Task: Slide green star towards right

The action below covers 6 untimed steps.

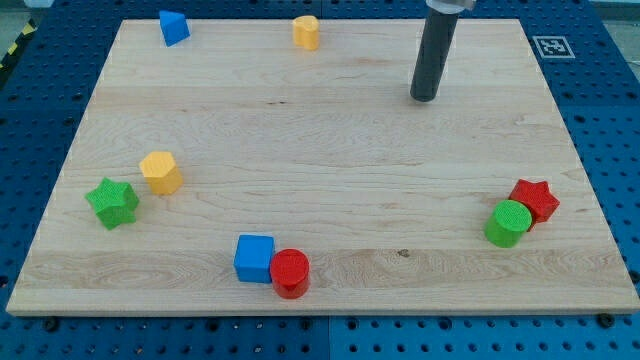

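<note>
The green star [112,202] lies near the board's left edge, low in the view. A yellow hexagon block [160,172] sits just up and right of it, close but apart. My tip [424,98] is at the end of the dark rod, in the upper right part of the board, far from the green star and touching no block.
A blue cube [254,258] and a red cylinder [290,273] touch near the bottom edge. A green cylinder [508,223] and a red star [534,200] touch at the right. A blue wedge-shaped block [173,27] and a yellow block [306,32] sit along the top edge of the wooden board [330,170].
</note>
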{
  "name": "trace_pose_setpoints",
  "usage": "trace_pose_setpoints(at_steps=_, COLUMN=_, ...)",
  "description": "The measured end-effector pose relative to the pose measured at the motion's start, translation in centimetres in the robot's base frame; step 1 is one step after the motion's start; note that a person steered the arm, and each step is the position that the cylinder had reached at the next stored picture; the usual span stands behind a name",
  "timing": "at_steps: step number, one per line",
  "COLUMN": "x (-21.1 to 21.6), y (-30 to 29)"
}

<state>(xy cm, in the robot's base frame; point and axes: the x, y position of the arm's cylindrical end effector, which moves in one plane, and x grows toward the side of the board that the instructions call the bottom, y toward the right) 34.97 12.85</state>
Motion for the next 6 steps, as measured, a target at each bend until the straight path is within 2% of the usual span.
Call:
trace_pose_setpoints(at_steps=1, x=0.0, y=0.0)
trace_pose_setpoints(at_steps=2, x=0.6, y=-2.4)
trace_pose_setpoints(at_steps=4, x=4.4, y=-15.0)
trace_pose_setpoints(at_steps=6, x=6.7, y=-32.1)
